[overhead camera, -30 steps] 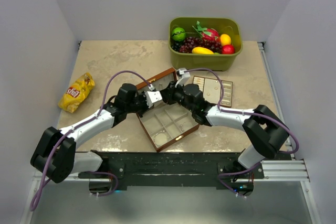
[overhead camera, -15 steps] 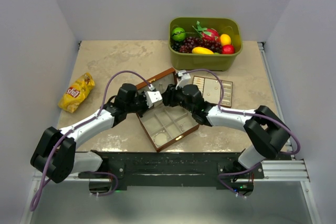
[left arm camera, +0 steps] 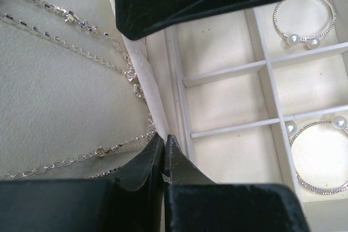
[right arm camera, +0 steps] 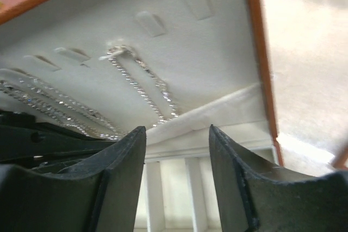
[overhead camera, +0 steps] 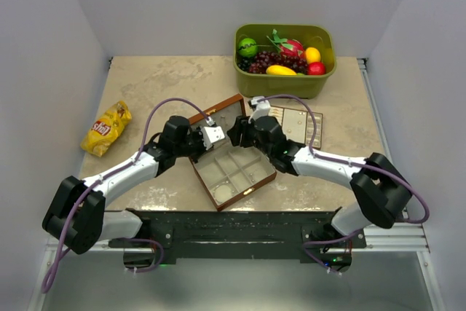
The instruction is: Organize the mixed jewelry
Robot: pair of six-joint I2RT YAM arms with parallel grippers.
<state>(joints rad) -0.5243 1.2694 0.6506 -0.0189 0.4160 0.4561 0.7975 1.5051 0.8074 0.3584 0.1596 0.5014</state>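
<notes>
Silvery chains [left arm camera: 60, 42]: fine, glittering link strands lie across the cream lining of the lid [right arm camera: 217, 52]. In the right wrist view one doubled strand hangs from a small tab straight ahead of the right pincer's gap, with more strands off to its left.
Wire hoops: two thin bracelet hoops, each ending in a pair of pearl-like beads, lie in separate cream compartments. The near hoop [left arm camera: 321, 158] is just right of the left pincer's tips, and the far hoop [left arm camera: 303, 19] is ahead of them and to the right.
Left pincer [left arm camera: 164, 140]: its fingers are pressed together, with the tips at the padded fold where the lid lining meets the compartments. A chain end runs right up to the tips, but whether it is pinched cannot be told.
Right pincer [right arm camera: 175, 134]: its fingers stand apart with nothing between them, aimed at the lid lining above the padded fold.
Wooden box [overhead camera: 234, 174]: brown and open, with its compartments under both pincers and its lid propped up beyond them.
Tray [overhead camera: 295, 125]: flat, cream and brown-edged, just right of the right pincer. Its contents are too small to make out.
Green bin [overhead camera: 284, 84]: holds fruit and sits beyond the right pincer.
Snack bag [overhead camera: 107, 127]: yellow, well to the left of the left pincer.
</notes>
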